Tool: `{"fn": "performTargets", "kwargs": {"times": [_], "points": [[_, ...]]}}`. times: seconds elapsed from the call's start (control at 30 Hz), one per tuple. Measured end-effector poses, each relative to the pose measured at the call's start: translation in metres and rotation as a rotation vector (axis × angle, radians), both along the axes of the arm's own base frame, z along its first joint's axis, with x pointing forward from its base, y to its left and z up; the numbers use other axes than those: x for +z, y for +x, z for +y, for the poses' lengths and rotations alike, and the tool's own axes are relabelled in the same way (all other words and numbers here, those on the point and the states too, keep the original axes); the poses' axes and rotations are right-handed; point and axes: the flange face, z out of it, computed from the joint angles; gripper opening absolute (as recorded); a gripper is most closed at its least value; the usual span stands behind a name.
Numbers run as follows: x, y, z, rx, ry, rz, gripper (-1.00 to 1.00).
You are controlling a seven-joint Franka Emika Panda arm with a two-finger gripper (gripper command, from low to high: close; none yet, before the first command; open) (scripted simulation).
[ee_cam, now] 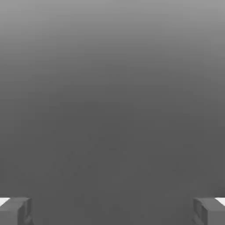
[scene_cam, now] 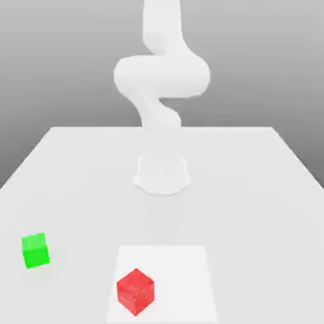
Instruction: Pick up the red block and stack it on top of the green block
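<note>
White arm [scene_cam: 161, 69] rears upright over the table [scene_cam: 266, 190]; jaws spread wide, empty

No writing, label, brand, number or sign can be read anywhere in these pictures.
</note>
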Motion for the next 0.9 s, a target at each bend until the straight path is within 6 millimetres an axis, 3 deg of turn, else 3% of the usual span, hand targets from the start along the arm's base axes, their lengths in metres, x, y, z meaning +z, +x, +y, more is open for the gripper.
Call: {"fn": "performTargets", "kwargs": {"times": [0.2,0.4,0.53,0.7,0.9], "points": [[-0.113,0.066,-0.011,0.187,-0.053,0.175,0.00],[-0.232,0.099,-0.015,0.361,-0.118,0.337,0.00],[-0.311,0.104,-0.019,0.474,-0.170,0.442,0.00],[-0.402,0.091,-0.029,0.611,-0.247,0.575,0.00],[-0.488,0.075,-0.040,0.709,-0.312,0.668,0.00]]}}
